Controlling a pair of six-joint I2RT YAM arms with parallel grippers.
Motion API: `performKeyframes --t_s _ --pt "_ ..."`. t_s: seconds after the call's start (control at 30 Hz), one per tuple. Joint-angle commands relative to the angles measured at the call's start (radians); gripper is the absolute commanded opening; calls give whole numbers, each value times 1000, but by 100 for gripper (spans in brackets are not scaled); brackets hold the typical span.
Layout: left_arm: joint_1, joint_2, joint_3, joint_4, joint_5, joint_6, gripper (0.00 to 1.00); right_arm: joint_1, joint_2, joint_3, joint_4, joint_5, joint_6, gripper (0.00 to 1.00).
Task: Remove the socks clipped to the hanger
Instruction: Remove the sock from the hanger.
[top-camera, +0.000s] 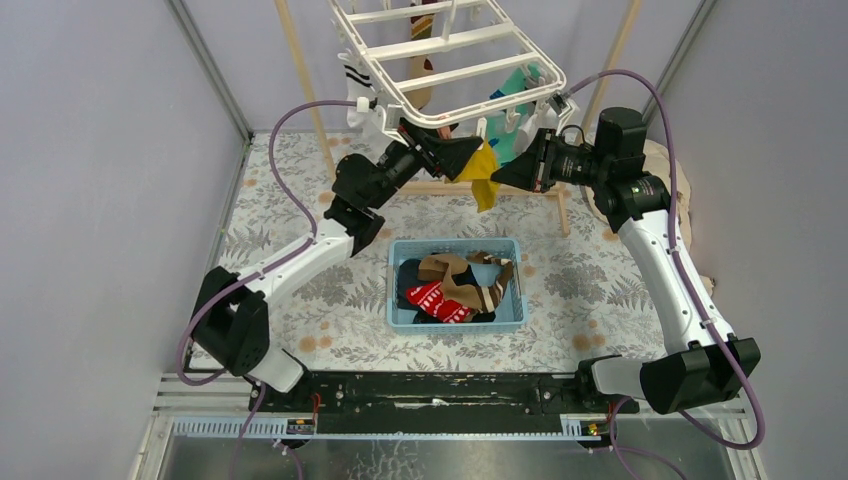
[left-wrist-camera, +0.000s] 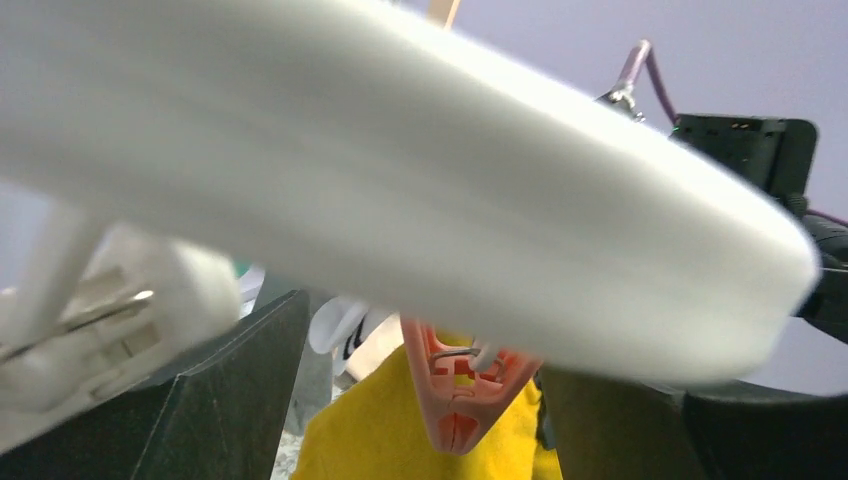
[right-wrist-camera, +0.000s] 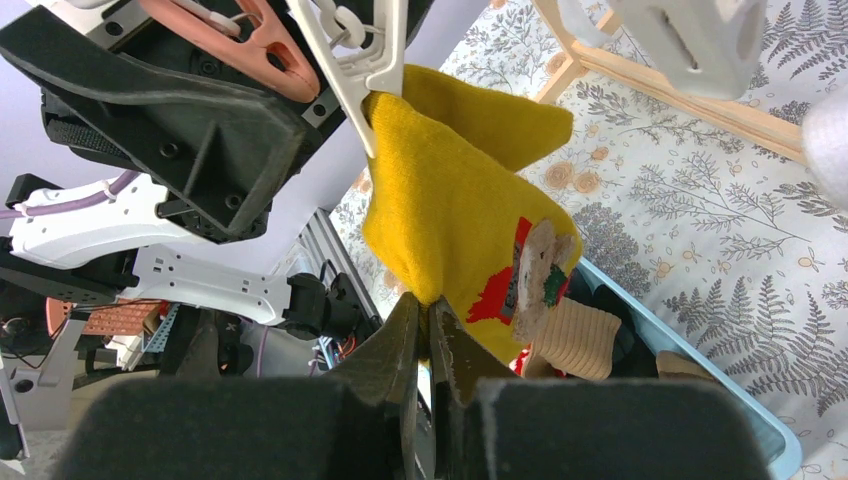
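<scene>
The left gripper is standing wide open, straddling the salmon clip just beneath the hanger. The right gripper is pinching shut on the lower edge of the yellow sock, which is hanging clipped just above it.

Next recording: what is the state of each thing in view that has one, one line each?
hanger: hanging, not yet emptied.
yellow sock: clipped to hanger, dangling.
right gripper: shut on yellow sock's lower edge.
left gripper: open, fingers either side of orange clip.
teal sock: clipped, hanging.
blue basket: holds several socks.
</scene>
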Motion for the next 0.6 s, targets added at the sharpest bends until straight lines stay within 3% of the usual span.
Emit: performKeyframes --t_s 0.0,0.3,0.57 --pt "6 21 49 142 51 -47 87 -5 -28 34 -10 -38 -18 6" --pt "7 77 71 208 78 -94 86 -5 -31 37 -47 -45 -43 6" --pt "6 0 -23 123 7 -38 86 -6 -49 46 -98 3 -80 6"
